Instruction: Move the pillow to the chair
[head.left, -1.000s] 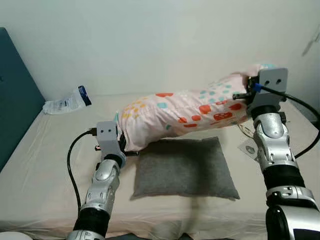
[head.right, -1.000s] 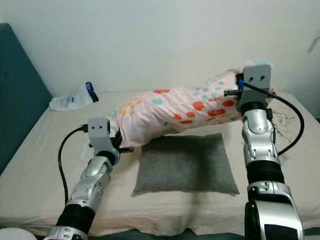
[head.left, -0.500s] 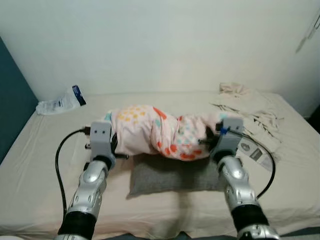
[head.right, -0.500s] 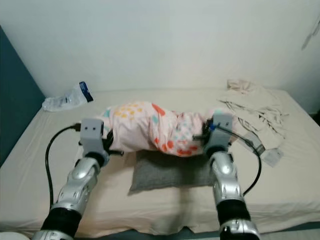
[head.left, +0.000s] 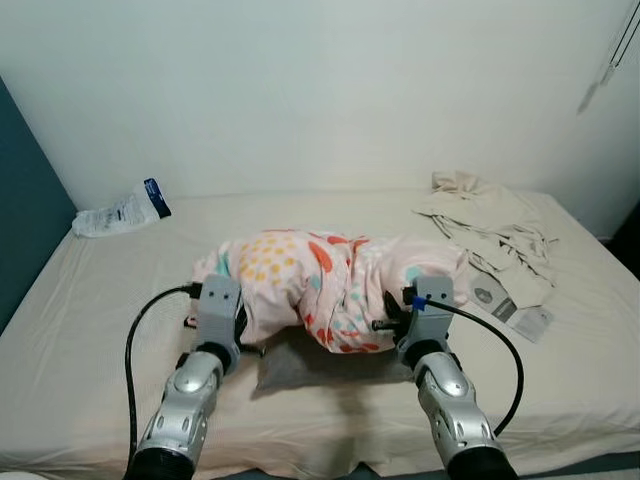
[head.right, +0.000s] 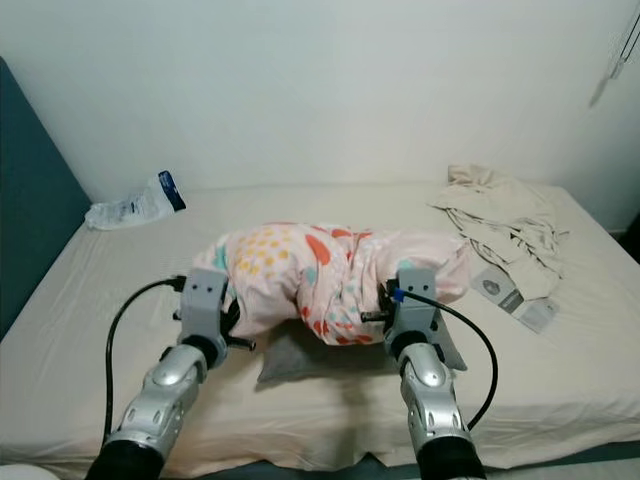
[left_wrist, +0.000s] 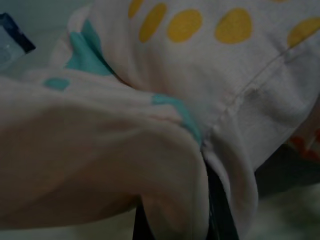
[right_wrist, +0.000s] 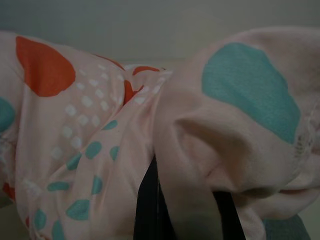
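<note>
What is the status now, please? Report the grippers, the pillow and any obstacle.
Left gripper, right gripper: both shut on pink pillow. Pillow bunched, lifted over grey cushion on bed. No chair in view.

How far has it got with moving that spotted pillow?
Picked up: the pink spotted pillow hangs bunched between the left gripper and the right gripper, each shut on one end, above the grey pillow on the bed. Left: carrying it to a chair.
</note>
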